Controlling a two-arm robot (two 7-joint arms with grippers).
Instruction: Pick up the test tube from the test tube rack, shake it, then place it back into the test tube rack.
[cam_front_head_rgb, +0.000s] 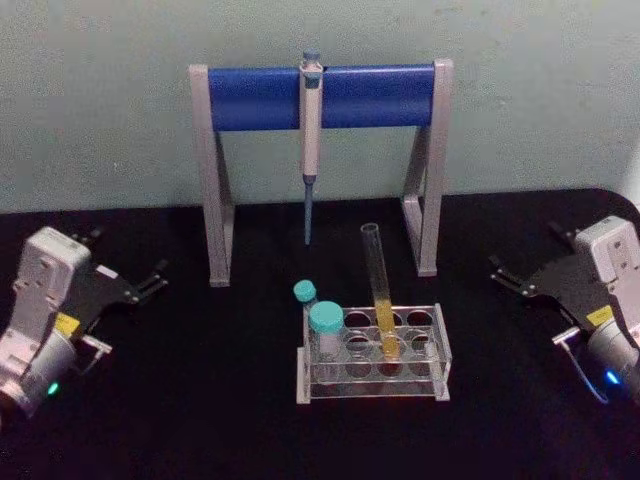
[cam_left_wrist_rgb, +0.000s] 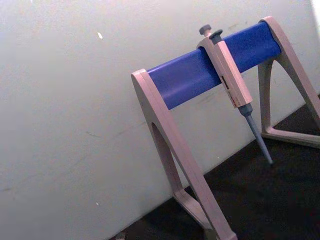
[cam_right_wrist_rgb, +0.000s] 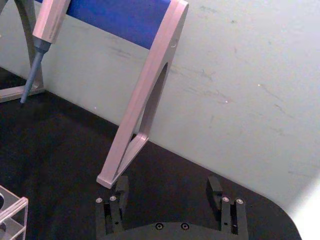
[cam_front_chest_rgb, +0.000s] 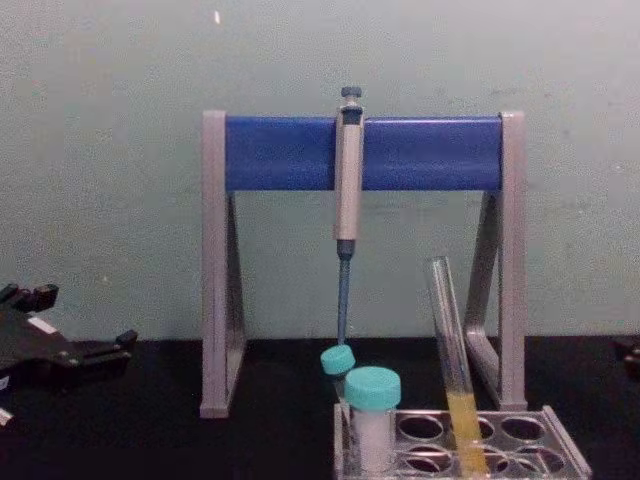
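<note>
The test tube (cam_front_head_rgb: 379, 288) is a long clear tube with yellow liquid in its lower part. It stands leaning in a hole of the clear test tube rack (cam_front_head_rgb: 372, 386) at the table's middle; the chest view shows the tube (cam_front_chest_rgb: 451, 345) and the rack (cam_front_chest_rgb: 563, 442) low on the right. My left gripper (cam_front_head_rgb: 157, 277) rests open at the far left, well away from the rack, and appears at the chest view's left edge (cam_front_chest_rgb: 82, 320). At the far right sits my right gripper (cam_front_head_rgb: 498, 273), open and empty, its two fingers (cam_right_wrist_rgb: 120, 189) spread wide.
Two teal-capped tubes (cam_front_head_rgb: 325, 322) (cam_front_head_rgb: 304, 291) occupy the rack's left end. Behind the rack stands a grey-and-blue pipette stand (cam_front_head_rgb: 255, 98) with a pipette (cam_front_head_rgb: 311, 140) hanging from its bar. Black table surface lies open on both sides of the rack.
</note>
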